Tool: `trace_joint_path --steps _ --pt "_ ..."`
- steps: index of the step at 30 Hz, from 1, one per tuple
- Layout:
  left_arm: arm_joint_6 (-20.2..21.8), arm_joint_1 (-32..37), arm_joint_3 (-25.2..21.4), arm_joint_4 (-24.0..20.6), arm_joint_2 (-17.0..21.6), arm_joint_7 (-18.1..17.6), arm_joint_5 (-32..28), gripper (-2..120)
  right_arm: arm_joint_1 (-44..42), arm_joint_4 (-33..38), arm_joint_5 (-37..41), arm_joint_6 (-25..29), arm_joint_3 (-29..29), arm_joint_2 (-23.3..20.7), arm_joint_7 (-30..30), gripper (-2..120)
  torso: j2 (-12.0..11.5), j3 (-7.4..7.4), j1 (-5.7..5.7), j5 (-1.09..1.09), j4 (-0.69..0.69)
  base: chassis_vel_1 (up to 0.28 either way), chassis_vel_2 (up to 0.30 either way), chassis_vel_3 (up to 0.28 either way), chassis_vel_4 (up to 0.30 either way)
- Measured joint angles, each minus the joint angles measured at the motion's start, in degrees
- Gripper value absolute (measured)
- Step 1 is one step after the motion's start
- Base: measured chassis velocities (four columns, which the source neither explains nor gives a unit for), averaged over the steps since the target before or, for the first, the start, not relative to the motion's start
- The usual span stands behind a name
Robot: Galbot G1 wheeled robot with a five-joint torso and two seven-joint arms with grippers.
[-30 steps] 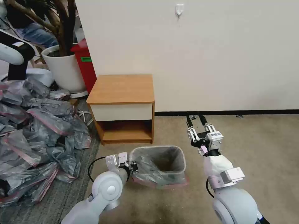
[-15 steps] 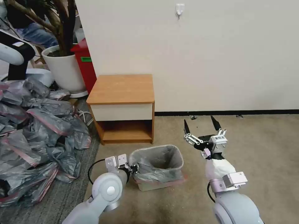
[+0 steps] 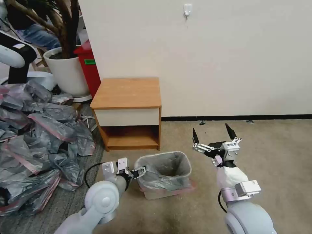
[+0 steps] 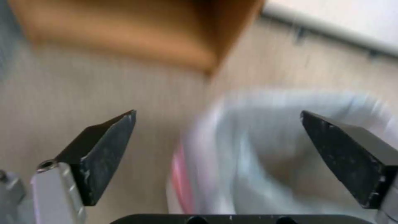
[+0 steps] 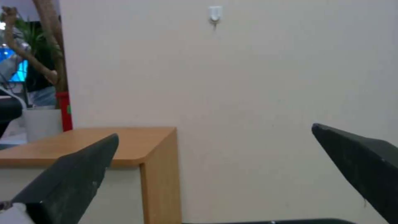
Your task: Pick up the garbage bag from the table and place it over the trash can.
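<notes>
arms: grey-white rounded shells | black pointed fingers (image 3: 231, 131) | black cable | right wrist: white wrap

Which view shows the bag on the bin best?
Head view: the bag lines the whole bin, its pink band outside below the rim. Left wrist view catches a blurred part. The right wrist view faces the wall.

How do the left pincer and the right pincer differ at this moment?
The left pincer sits low at the near-left rim of the trash can, beside the garbage bag; the right pincer is raised to the bin's right, apart from it. The left pincer points across toward the bin; the right pincer points toward the wall. Both are open and hold nothing.
</notes>
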Motion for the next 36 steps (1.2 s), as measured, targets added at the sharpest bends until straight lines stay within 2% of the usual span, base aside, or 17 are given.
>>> trace_joint_path --steps 2,4,5,6,8,9,12,16,20,28,36 --pt "-5.17 2.59 -2.94 -0.87 0.45 5.66 8.27 100 -0.77 0.00 -0.87 0.61 1.69 0.54 -0.23 108 0.00 0.00 0.00 0.00 0.00 0.000 0.000 0.000 0.000" --pt "-5.17 2.59 -2.94 -0.87 0.45 5.66 8.27 100 -0.77 0.00 -0.87 0.61 1.69 0.54 -0.23 108 0.00 0.00 0.00 0.00 0.00 0.000 0.000 0.000 0.000" --pt "-11.77 6.34 -6.30 -1.23 -0.08 10.95 16.88 100 -2.00 -0.09 -2.40 2.53 2.51 1.07 -0.44 103 0.00 0.00 0.00 0.00 -0.01 0.000 0.000 0.000 0.000" --pt "-15.95 9.00 -8.53 -1.35 -1.14 14.28 22.41 100 -2.87 -0.12 -3.46 3.65 2.74 1.49 -0.49 101 0.00 0.00 0.00 0.00 0.01 0.000 0.000 0.000 0.000" --pt "-22.04 12.74 -11.68 -1.59 -3.80 18.15 30.56 100 -4.43 -0.41 -6.59 5.29 3.17 2.55 -0.54 100 0.00 0.00 0.00 0.00 0.01 0.000 0.000 0.000 0.000" --pt "-22.04 12.74 -11.68 -1.59 -3.80 18.15 30.56 100 -4.43 -0.41 -6.59 5.29 3.17 2.55 -0.54 100 0.00 0.00 0.00 0.00 0.01 0.000 0.000 0.000 0.000" --pt "-27.86 17.44 -15.41 -1.83 -8.62 21.27 38.44 100 -5.81 -1.66 -11.34 6.51 3.74 4.02 -1.08 100 0.00 -0.01 0.00 0.00 0.00 0.000 0.000 0.000 0.000" --pt "-31.01 19.89 -17.43 -1.09 -11.60 22.82 42.36 100 -6.48 -2.77 -11.82 5.35 3.74 4.76 -2.80 100 0.00 0.00 0.00 0.00 0.01 0.000 0.000 0.000 0.000" --pt "-35.07 21.94 -18.96 1.45 -14.52 24.43 46.16 100 -6.58 -6.37 -9.56 0.59 3.05 5.74 -5.43 100 0.00 0.00 0.00 0.00 0.00 0.000 0.000 0.000 0.000" --pt "-37.83 22.66 -19.07 4.85 -18.01 25.98 49.26 100 -6.39 -10.06 -8.70 -0.42 3.28 7.19 -7.97 100 0.00 0.00 0.00 0.00 0.00 0.000 0.000 0.000 0.000" --pt "-37.99 22.70 -18.75 5.16 -18.45 26.23 49.38 100 -6.18 -9.97 -8.64 -0.60 3.47 7.39 -8.00 100 0.00 0.00 0.00 0.00 0.00 0.000 0.000 0.000 0.000"
